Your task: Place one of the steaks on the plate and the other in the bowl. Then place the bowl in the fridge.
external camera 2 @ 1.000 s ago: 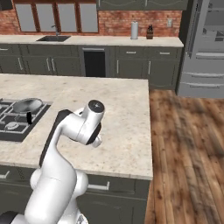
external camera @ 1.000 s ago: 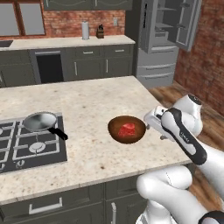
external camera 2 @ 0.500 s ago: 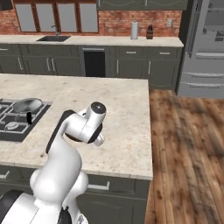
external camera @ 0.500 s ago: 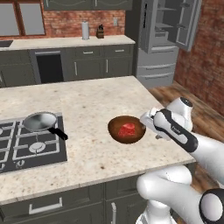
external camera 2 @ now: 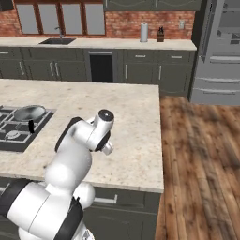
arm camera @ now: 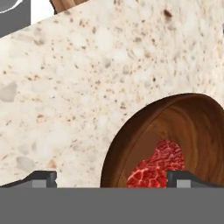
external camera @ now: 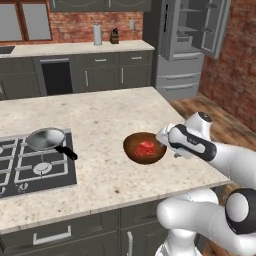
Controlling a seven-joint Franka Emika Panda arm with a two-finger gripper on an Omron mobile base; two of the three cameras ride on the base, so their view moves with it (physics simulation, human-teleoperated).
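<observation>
A: Hand view first. We see the bowl point(arm camera: 175, 135) on the speckled tabletop point(arm camera: 87, 87), and one steak point(arm camera: 157, 168) lies inside it.

B: Yes. In the left base view we see the same brown bowl point(external camera: 144, 148) near the right edge, with the red steak point(external camera: 145, 148) in it. Our tool point(external camera: 167, 141) sits just beside the bowl's right rim.

A: Are the tips apart or together?

B: Far apart. One dark tip is out over the bare stone and the other is over the bowl. They hold nothing.

A: So which step are we on?

B: We think the steak part is done for the bowl. Now we must grab the bowl.

A: And next?

B: We should lower the tool so one tip goes inside the rim and one outside, then squeeze. After that we carry it to the fridge point(external camera: 187, 45), whose door is open, far behind.
</observation>
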